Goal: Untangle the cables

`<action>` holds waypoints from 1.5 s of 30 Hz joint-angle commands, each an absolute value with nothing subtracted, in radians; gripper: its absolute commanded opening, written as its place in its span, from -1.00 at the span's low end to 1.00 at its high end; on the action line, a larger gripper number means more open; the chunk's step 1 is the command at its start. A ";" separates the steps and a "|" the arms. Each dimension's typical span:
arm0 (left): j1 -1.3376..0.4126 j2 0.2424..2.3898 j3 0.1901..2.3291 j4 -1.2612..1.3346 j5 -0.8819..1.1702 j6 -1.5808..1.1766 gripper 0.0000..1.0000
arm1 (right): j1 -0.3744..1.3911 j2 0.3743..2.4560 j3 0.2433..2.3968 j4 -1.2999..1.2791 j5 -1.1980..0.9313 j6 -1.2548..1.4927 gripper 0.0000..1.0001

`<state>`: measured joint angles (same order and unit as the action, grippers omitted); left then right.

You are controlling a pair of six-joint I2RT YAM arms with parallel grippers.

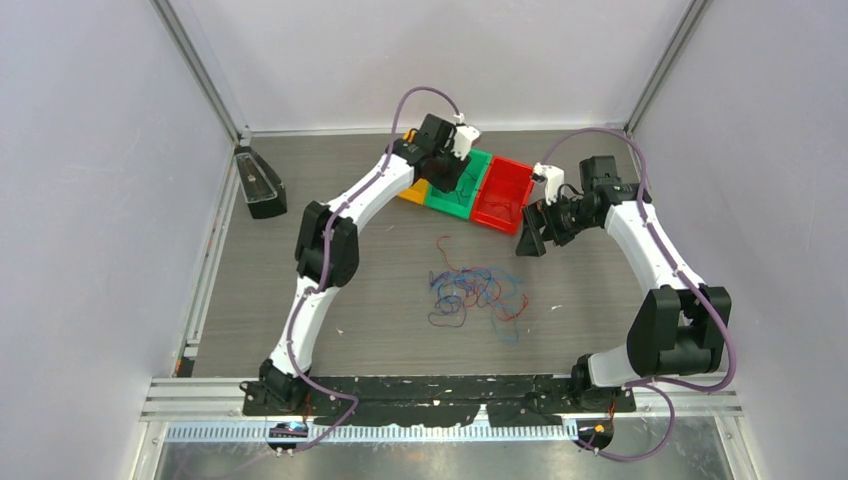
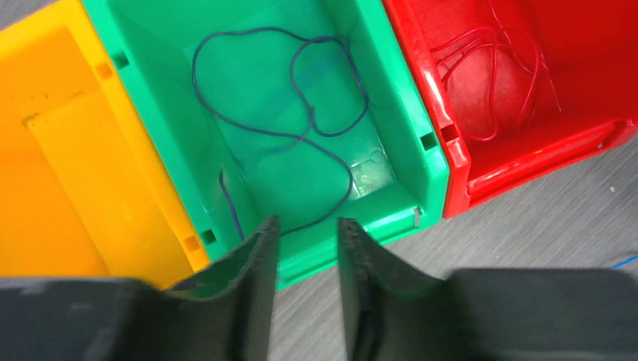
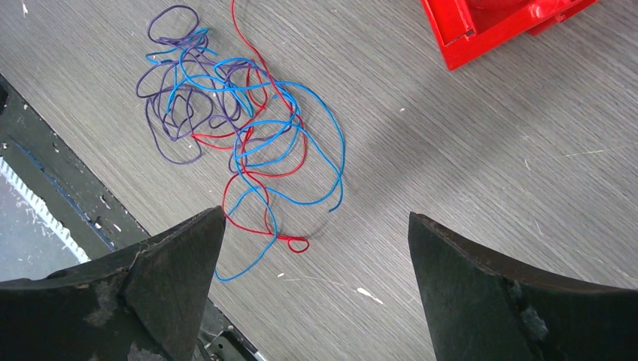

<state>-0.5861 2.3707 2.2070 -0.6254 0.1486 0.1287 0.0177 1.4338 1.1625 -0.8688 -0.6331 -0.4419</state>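
Observation:
A tangle of thin red, blue and purple cables (image 1: 478, 292) lies on the table's middle; it also shows in the right wrist view (image 3: 233, 128). A dark blue cable (image 2: 293, 113) lies loose in the green bin (image 2: 421, 162), and red cable (image 2: 493, 83) lies in the red bin (image 2: 527, 154). My left gripper (image 2: 308, 226) hangs over the green bin's near rim (image 1: 452, 190), jaws slightly apart and empty. My right gripper (image 3: 316, 222) hovers above the table (image 1: 530, 238) near the red bin (image 1: 503, 195), wide open and empty.
An orange bin (image 2: 68, 165) stands left of the green one. A black device (image 1: 260, 185) sits at the table's back left. A black base rail (image 1: 440, 395) runs along the near edge. Grey walls close in on both sides.

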 commanded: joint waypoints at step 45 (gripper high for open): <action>-0.661 1.477 0.760 -0.086 0.788 -0.016 0.00 | 0.472 1.665 1.121 -0.610 -0.463 -0.312 0.93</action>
